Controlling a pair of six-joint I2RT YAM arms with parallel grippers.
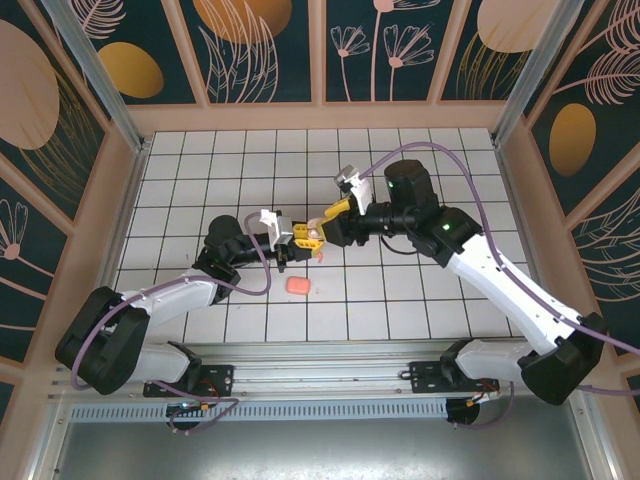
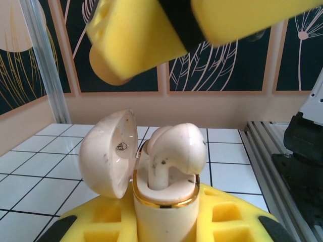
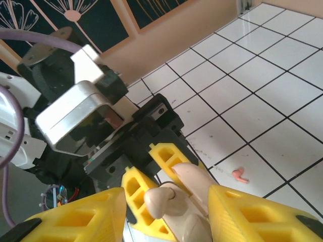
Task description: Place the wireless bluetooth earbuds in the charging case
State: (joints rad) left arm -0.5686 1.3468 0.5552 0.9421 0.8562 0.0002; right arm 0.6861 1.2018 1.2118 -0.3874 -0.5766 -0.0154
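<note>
The top external camera sits high above and behind the arm bases. It tilts down toward the far wall from well back, taking in the whole tiled table and both arms. The left wrist camera rides close behind the left gripper and looks almost level toward the right wall, with the charging case just before the lens. The right wrist camera looks slantingly down and leftward over the right gripper from very near. All three views share the case and both grippers at mid-table.
</note>
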